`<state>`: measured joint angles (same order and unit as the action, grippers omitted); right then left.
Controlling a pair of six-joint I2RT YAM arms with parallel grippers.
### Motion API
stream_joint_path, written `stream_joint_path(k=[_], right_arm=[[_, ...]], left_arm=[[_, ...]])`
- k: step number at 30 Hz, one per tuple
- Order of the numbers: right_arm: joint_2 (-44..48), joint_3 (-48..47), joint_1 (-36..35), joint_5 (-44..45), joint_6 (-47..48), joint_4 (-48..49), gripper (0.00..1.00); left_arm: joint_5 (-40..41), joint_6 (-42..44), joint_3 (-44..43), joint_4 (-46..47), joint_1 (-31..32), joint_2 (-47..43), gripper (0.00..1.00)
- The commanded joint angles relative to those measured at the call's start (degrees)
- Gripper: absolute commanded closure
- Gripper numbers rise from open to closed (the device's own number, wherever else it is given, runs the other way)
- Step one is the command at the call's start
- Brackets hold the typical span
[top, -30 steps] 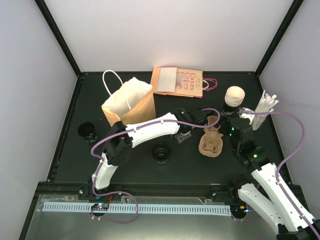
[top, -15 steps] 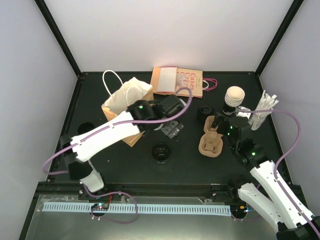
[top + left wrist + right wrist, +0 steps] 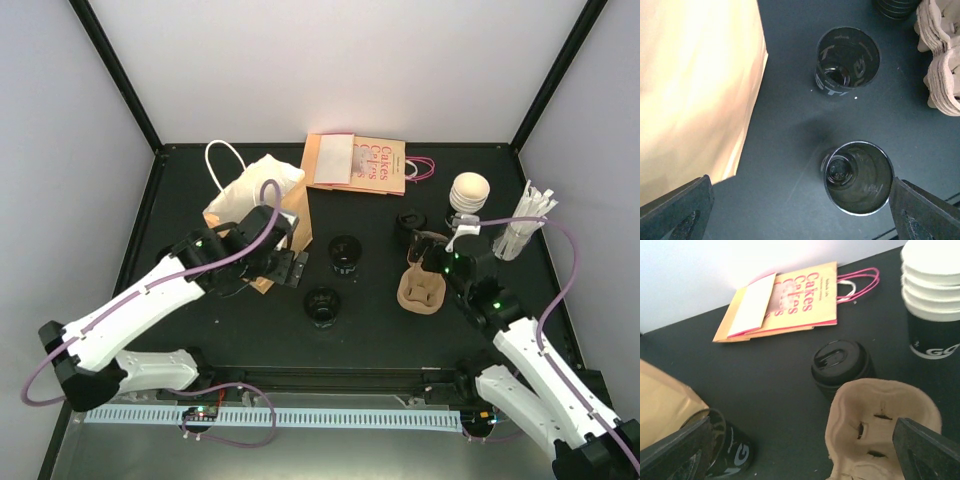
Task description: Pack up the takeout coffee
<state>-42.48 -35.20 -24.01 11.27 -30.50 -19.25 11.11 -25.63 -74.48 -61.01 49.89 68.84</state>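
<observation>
Logging both pincers as open with nothing held. We see the left pincer (image 3: 800, 190) hanging over the bench (image 3: 790, 125), fingers spread wide. Below it an open black cup (image 3: 857, 177) stands upright, nearer the right finger, and we see no contact. A second open cup (image 3: 847, 62) stands farther out, apart from the first. The bag (image 3: 695, 90), brown paper, fills the left of the left wrist view, just beside the left pincer. From the top view the bag stands at the left back of the bench, white handle up, with the left pincer at its near right corner and both open cups to the right of that pincer.

The right pincer (image 3: 802, 422) is also spread wide and empty, well above the far end of the carrier (image 3: 880, 425), brown pulp. The coffee (image 3: 840, 361), a black cup with its black lid on, stands upright on the bench just behind the carrier; touching or only close, we cannot tell. It is outside the bag and well apart from it, right of centre. To its right is a cup stack (image 3: 932, 300), white rims over a black bottom cup. Flat bags (image 3: 785, 305) with red print and pink handles lie at the back by the wall. The straws (image 3: 522, 225) stand at the far right, near the cup stack.
</observation>
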Motion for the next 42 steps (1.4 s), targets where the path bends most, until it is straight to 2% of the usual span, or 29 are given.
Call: stream_joint_path(k=[1,6,10,23,29,37,40,42], right_arm=[[0.8,3.6,0.3,-6.6,2.8,8.7,0.00],[-4.1,3.7,0.2,-8.6,2.9,11.6,0.00],[-8.6,4.4,0.1,-10.3,2.8,15.3,0.00],[-8.6,7.2,0.0,-8.8,3.8,18.3,0.00],[-8.2,8.5,0.0,-8.1,3.8,19.0,0.00],[-8.9,8.7,0.0,-7.8,3.6,19.5,0.00],[-8.9,8.9,0.0,-7.6,3.6,19.6,0.00],[-9.1,8.9,0.0,-7.2,3.7,19.5,0.00]], left_arm=[[-4.6,-8.8,3.9,2.1,-1.8,-3.3,0.02],[-10.0,-12.8,8.3,3.3,-2.2,-4.2,0.03],[-13.5,-14.2,10.8,6.6,-2.5,-3.7,0.09],[-19.8,-17.7,14.4,10.0,-3.7,4.2,0.50],[-19.3,-21.8,18.5,13.8,-3.6,5.1,0.50],[-21.4,-21.8,19.4,15.2,-2.5,7.4,0.51],[-21.2,-21.7,19.4,14.9,-2.3,8.1,0.55],[-20.9,-21.7,19.7,14.7,-2.2,8.5,0.65]])
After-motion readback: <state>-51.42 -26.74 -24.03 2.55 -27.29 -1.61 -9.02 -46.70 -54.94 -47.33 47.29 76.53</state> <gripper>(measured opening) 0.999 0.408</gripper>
